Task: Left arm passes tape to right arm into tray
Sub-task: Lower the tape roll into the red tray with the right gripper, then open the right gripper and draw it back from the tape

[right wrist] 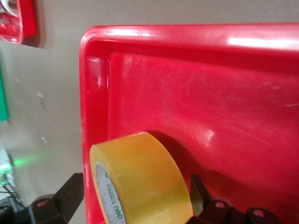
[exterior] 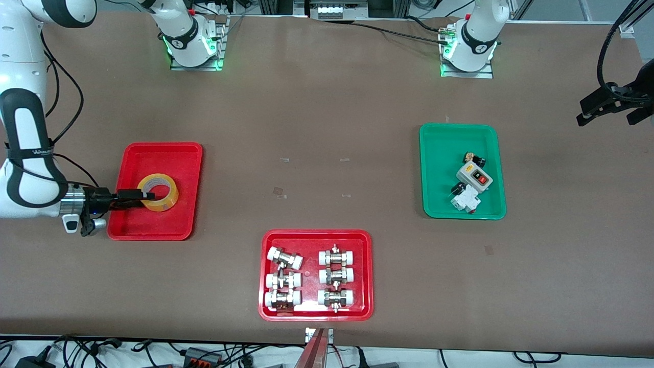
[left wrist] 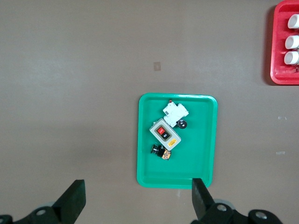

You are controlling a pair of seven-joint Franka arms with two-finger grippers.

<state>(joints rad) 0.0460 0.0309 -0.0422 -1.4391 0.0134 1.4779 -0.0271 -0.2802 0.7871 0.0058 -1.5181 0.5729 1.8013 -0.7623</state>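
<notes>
The yellow tape [exterior: 170,197] lies in the plain red tray [exterior: 163,153] at the right arm's end of the table. My right gripper [exterior: 145,196] reaches in low over the tray's edge, level with the roll. In the right wrist view the tape [right wrist: 140,177] sits between my right gripper's [right wrist: 135,196] fingers, which stand open, one finger [right wrist: 70,193] clear of the roll. The tray fills most of that view. My left gripper [exterior: 610,102] hangs open and empty high over the left arm's end of the table, and the arm waits there; its wrist view shows the left gripper [left wrist: 138,203] spread wide.
A green tray [exterior: 444,148] holding a switch box [exterior: 474,177] and small parts sits toward the left arm's end and also shows as the green tray [left wrist: 201,140]. A red tray [exterior: 317,237] with several white-capped metal fittings lies nearest the front camera.
</notes>
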